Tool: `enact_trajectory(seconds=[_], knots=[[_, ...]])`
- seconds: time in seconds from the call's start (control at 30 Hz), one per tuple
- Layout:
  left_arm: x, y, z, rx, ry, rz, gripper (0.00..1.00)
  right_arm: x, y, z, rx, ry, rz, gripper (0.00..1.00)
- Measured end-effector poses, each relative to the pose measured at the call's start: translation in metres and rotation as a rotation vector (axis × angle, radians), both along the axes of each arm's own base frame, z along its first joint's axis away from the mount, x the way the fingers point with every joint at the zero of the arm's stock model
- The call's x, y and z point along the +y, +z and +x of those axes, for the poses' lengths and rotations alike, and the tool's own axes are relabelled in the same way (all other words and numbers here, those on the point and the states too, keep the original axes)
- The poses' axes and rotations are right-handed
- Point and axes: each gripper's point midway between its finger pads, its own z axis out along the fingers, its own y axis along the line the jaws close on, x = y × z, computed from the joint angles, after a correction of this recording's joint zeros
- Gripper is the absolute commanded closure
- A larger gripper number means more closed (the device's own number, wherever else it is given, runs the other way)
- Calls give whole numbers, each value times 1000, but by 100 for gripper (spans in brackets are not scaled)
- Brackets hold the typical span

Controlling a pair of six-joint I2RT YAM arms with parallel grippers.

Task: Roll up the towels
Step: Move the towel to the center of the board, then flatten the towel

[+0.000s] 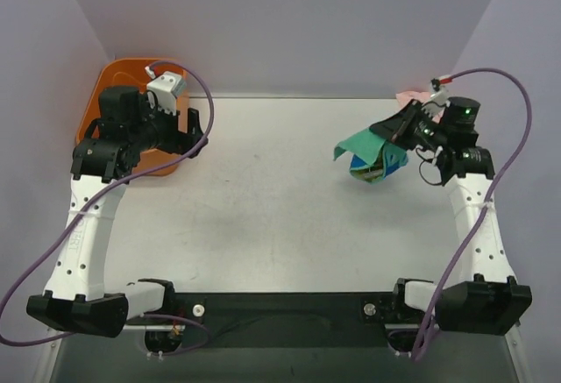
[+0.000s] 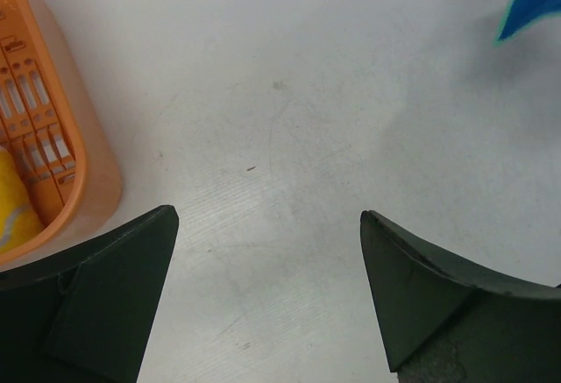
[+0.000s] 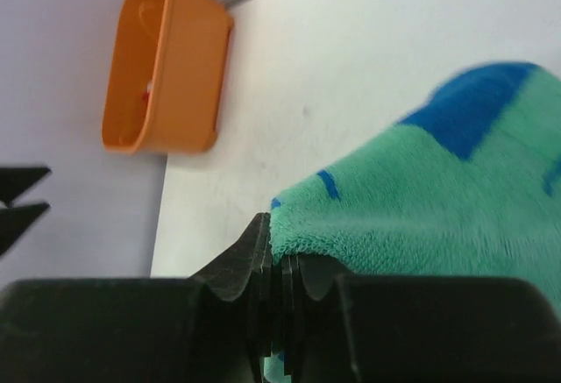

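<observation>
Starting at the left, an orange basket (image 1: 131, 74) stood on the far left corner of the white table (image 1: 263, 216), with something yellow (image 2: 13, 216) lying inside it. The left claw (image 1: 194, 129) hung just beside the basket, its jaws spread as wide as they go and holding nothing; only bare tabletop showed between its dark fingers (image 2: 114, 295).

Over on the right side of the table, the green and blue towel (image 1: 372, 155) hung bunched from the right claw (image 3: 273, 250), which was clamped tight on the towel's green edge. The blue half drooped below the green, and whether its lowest fold touched the table could not be told. Small blue marks were printed on the green pile, but they were too blurred to read as letters or a brand.

The pink towel (image 1: 408, 98) lay at the far right edge of the table, just behind the right claw and mostly hidden by it.
</observation>
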Motion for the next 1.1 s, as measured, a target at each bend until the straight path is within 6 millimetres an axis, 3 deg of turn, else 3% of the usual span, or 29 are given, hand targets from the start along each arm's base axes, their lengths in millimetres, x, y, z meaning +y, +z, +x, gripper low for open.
enact_trajectory(seconds=[0.07, 0.17, 0.2, 0.23, 0.3, 0.33, 0.4, 0.47, 0.53, 0.67, 0.73, 0.8, 0.9, 1.0, 1.1], knots=[[-1, 2, -6, 1, 4, -24, 4, 33, -24, -31, 38, 93, -1, 100], [-4, 1, -20, 7, 0, -57, 4, 71, -70, -61, 145, 194, 0, 100], [-4, 0, -26, 9, -5, -64, 4, 83, -86, -70, 190, 218, -6, 71], [-5, -2, -32, 10, -15, -69, 4, 95, -102, -79, 231, 240, -13, 49], [-6, -2, -44, 9, -38, -75, 4, 116, -128, -97, 278, 283, -8, 16], [-7, -2, -49, 0, -55, -72, 4, 122, -142, -109, 303, 301, -9, 12], [-9, -3, -58, -25, -100, -57, 4, 122, -165, -124, 347, 315, -40, 11], [-13, -9, -69, -39, -150, -34, 6, 113, -169, -124, 347, 303, -83, 11], [-22, -19, -78, -34, -218, -23, 11, 100, -158, -116, 299, 297, -137, 23], [-48, -56, -95, 27, -374, 12, 21, 75, -114, -100, 140, 297, -259, 43], [-66, -81, -109, 74, -473, 40, 24, 62, -111, -104, 119, 300, -309, 44], [-82, -104, -123, 109, -567, 77, 27, 52, -124, -114, 155, 312, -347, 47], [-100, -135, -144, 156, -695, 139, 31, 40, -165, -133, 292, 344, -373, 55], [-122, -157, -161, 169, -828, 221, 34, 34, -197, -141, 437, 366, -359, 58], [-150, -175, -176, 134, -983, 324, 36, 29, -213, -140, 537, 370, -309, 57]])
